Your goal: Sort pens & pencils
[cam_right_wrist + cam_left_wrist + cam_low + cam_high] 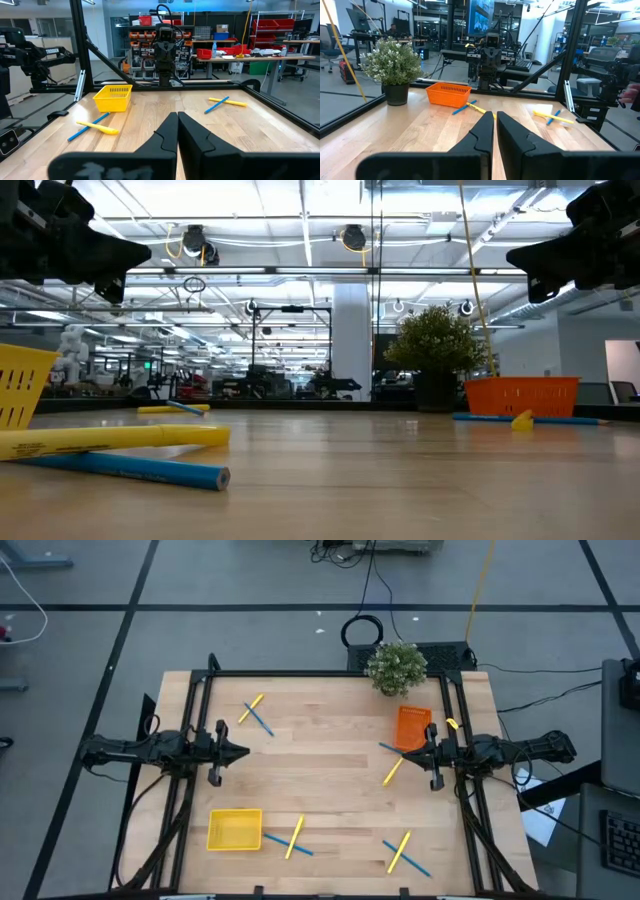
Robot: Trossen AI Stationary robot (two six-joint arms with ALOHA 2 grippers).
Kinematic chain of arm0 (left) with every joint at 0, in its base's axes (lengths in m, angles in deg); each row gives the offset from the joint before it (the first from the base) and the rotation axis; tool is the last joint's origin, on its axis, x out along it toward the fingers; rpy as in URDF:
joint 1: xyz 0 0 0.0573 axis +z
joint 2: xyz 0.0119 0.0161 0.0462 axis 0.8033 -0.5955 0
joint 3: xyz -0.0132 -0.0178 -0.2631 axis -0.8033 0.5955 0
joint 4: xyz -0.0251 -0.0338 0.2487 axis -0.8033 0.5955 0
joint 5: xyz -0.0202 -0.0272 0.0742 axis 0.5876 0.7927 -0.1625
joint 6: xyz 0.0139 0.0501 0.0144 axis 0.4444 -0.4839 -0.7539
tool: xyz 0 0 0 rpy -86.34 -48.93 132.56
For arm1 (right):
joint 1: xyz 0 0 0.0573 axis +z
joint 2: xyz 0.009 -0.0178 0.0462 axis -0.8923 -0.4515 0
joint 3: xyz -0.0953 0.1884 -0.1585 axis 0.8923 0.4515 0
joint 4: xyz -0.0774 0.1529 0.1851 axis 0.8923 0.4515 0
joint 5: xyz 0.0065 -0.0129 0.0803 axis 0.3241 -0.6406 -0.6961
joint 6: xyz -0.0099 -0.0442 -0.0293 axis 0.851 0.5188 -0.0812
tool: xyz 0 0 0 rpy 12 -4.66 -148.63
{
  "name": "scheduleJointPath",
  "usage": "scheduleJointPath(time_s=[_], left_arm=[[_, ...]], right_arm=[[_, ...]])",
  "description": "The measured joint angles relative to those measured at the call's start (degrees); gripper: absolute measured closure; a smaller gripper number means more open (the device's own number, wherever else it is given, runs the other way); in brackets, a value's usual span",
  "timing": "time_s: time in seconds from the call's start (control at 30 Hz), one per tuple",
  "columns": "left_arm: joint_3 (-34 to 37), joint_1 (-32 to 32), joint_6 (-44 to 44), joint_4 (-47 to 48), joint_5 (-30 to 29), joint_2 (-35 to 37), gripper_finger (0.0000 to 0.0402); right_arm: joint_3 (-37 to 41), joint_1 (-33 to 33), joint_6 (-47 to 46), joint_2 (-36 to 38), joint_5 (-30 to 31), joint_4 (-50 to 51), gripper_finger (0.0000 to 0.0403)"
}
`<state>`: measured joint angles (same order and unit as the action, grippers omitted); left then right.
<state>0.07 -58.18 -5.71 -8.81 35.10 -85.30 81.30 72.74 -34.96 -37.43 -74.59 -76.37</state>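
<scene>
Eight pens & pencils (256, 715) are scattered in crossed blue-yellow pairs across the worktop (330, 780), unsorted, while left gripper (240, 751) and right gripper (412, 752) are held raised, jaws together, apparently awaiting a first pick.

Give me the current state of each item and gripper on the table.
Left gripper: shut, empty, above table.
Right gripper: shut, empty, above table.
Pens and pencils: four crossed yellow-blue pairs, all loose on table.
Yellow tray: upright, empty.
Orange tray: upright, nothing visible inside.
Potted plant: upright.
</scene>
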Motion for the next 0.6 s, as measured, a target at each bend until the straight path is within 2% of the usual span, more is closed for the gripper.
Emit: scheduleJointPath(time_s=[0.17, 0.6], left_arm=[[0.0, 0.0, 0.0, 0.0, 0.0, 0.0, 0.0376], [0.0, 0.0, 0.0, 0.0, 0.0, 0.0, 0.0376]], right_arm=[[0.0, 0.0, 0.0, -0.1, 0.1, -2.2, 0.0403], [0.0, 0.0, 0.6, -0.4, 0.0, -20.4, 0.0403]])
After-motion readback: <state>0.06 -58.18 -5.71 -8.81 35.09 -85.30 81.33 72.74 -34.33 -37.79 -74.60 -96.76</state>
